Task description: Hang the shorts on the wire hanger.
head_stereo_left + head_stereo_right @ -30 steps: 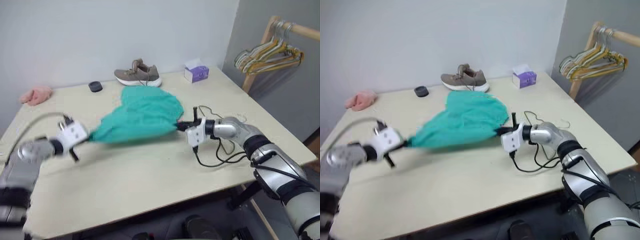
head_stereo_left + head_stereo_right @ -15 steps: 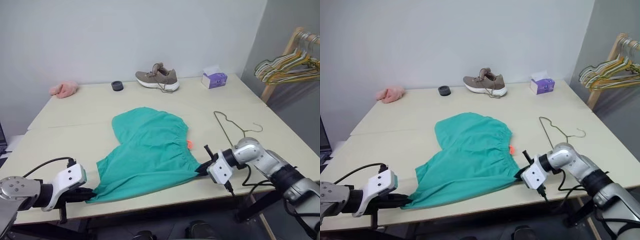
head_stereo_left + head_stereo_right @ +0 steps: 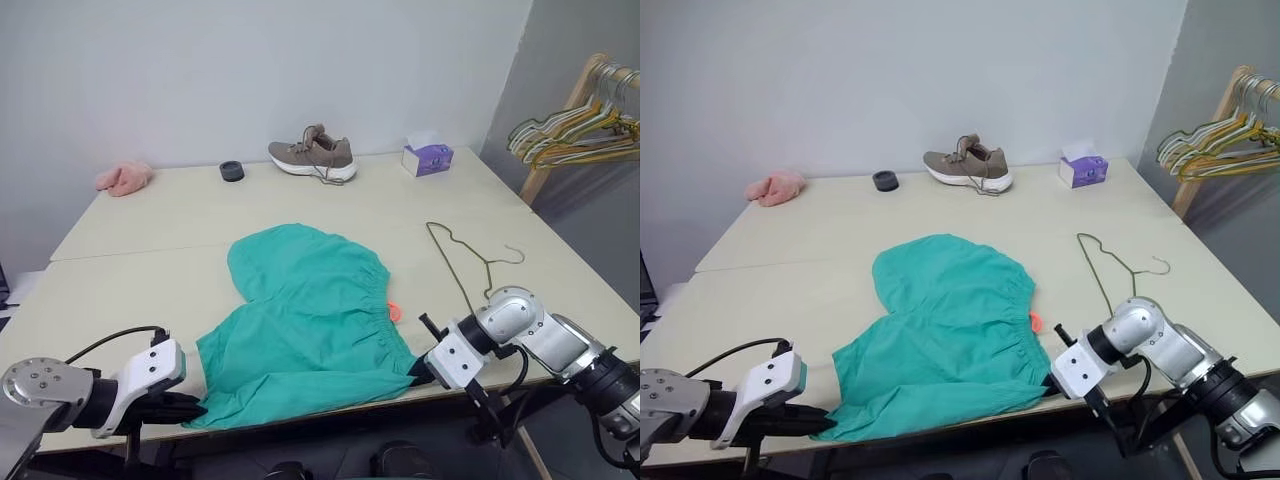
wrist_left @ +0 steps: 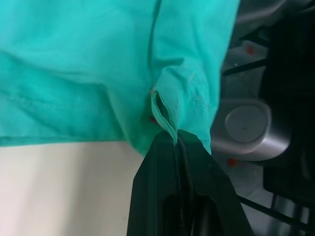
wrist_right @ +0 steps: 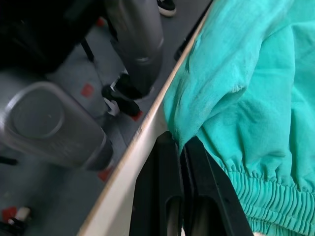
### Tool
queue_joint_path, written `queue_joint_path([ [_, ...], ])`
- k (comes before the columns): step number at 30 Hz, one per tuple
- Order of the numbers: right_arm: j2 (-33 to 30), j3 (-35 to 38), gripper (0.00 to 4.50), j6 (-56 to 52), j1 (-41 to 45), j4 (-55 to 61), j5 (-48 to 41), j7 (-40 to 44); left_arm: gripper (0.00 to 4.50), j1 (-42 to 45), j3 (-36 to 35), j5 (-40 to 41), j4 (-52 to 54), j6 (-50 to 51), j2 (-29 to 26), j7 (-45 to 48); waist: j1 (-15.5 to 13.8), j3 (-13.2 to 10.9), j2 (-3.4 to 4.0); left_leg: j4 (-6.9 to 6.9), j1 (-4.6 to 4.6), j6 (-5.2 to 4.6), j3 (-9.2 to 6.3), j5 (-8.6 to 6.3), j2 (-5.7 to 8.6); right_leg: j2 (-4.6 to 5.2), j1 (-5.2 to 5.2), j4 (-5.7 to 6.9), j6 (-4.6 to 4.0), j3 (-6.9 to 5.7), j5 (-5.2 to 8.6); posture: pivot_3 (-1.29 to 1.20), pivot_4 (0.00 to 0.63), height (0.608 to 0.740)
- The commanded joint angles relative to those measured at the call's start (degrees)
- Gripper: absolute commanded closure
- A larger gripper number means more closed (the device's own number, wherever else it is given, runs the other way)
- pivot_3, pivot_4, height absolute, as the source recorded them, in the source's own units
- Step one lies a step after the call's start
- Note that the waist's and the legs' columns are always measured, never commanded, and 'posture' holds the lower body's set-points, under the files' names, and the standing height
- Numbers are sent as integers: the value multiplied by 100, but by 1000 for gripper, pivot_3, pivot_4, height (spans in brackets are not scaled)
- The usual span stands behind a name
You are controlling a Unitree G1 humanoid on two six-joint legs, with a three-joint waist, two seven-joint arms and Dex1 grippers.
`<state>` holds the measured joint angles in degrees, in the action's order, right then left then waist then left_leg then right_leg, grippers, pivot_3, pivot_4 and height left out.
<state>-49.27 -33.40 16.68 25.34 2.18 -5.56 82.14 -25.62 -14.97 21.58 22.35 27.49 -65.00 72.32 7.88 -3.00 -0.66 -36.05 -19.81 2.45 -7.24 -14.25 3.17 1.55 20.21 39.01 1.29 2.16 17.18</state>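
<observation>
The left gripper (image 3: pixel 190 408) is clenched on a folded corner of the shorts (image 3: pixel 310 310) at the table's (image 3: pixel 130 270) near edge. The right gripper (image 3: pixel 418 372) pinches the other near corner, beside the gathered elastic waistband, right at that same edge. The shorts are soft teal cloth, lying spread and lightly creased over the near middle of the pale, smooth tabletop, with a small orange tag (image 3: pixel 393 312) at the waistband. The thin wire hanger (image 3: pixel 462 262), a triangle with a curled hook, lies flat near the table's right edge, apart from the shorts. Along the far edge sit a grey-brown laced shoe (image 3: pixel 312 156), a purple tissue box (image 3: pixel 427 157), a small dark round object (image 3: pixel 232 171) and a fluffy pink cloth (image 3: pixel 124 177).
</observation>
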Motion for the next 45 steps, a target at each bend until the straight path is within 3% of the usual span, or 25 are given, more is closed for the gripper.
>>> queue_joint_path([
  [1,2,167,4450,-170,-21,279,-19,126,4500,-131,-240,80,218,1,-16,131,-1,0,0,0,0,-1,1,-2,0,0,0,-2,0,1,0,-139,0,740],
  [5,12,182,4450,-332,33,278,69,204,4500,-320,-311,148,368,93,-3,210,-9,-2,0,1,-1,0,1,-7,-2,0,1,-2,-3,-2,4,-137,0,740],
  [7,-10,208,3897,-340,48,302,54,268,4500,-379,-372,220,417,221,29,187,-12,-3,0,1,-1,0,2,-8,-2,0,1,-3,-5,-1,5,-138,0,740],
  [10,-57,257,2841,-424,-5,431,-116,409,3803,-448,-490,276,461,295,59,209,-13,-6,1,1,0,0,1,-8,-3,-1,1,-2,-6,-3,6,-138,0,740],
  [18,-258,585,8,-1268,-175,1008,-791,544,1313,-409,-1136,705,524,482,230,335,-32,-18,-4,1,-1,3,2,-11,-6,-2,2,-3,-15,-3,12,-140,0,740],
  [22,-233,958,0,-1988,-243,1172,-1266,330,42,-280,-1673,1256,660,884,340,364,-47,-27,-15,2,-1,4,1,-12,-8,-3,3,-3,-23,-6,17,-134,0,740],
  [26,59,1561,0,-2865,-264,1227,-1849,-282,14,306,-1818,1612,624,1035,465,64,-91,-41,-17,2,-1,5,1,-13,-10,-5,4,-3,-24,-6,17,-135,0,740],
  [30,717,2316,0,-3351,-311,910,-1903,-1594,14,1744,-1274,1812,534,921,1051,-886,-174,-43,-23,-2,-1,5,0,-12,-11,-9,3,-3,-11,-4,10,-151,0,740],
  [33,1041,2810,0,-3578,-490,902,-1712,-2567,14,2189,-985,1802,538,911,1323,-1141,-202,-42,-23,-3,-6,5,3,-12,-7,-9,4,-10,7,5,-1,-169,0,740],
  [37,1532,3552,0,-3904,-894,676,-1113,-4445,14,2248,-676,1786,373,818,1271,-854,-161,-37,-29,0,-26,10,14,-24,-8,-10,24,-14,10,17,0,-201,0,740],
  [40,1740,3678,0,-4079,-1087,509,-550,-5381,14,2477,-513,1786,97,815,1210,-721,-131,-35,-26,0,-47,10,18,-27,-8,-12,45,-12,9,21,1,-218,0,740],
  [45,1984,3733,0,-4544,-1058,-169,-264,-5993,14,2976,-72,1674,-350,655,1105,-317,15,-30,-18,-7,-93,5,25,-22,-13,-22,94,0,9,28,-4,-226,0,740],
])
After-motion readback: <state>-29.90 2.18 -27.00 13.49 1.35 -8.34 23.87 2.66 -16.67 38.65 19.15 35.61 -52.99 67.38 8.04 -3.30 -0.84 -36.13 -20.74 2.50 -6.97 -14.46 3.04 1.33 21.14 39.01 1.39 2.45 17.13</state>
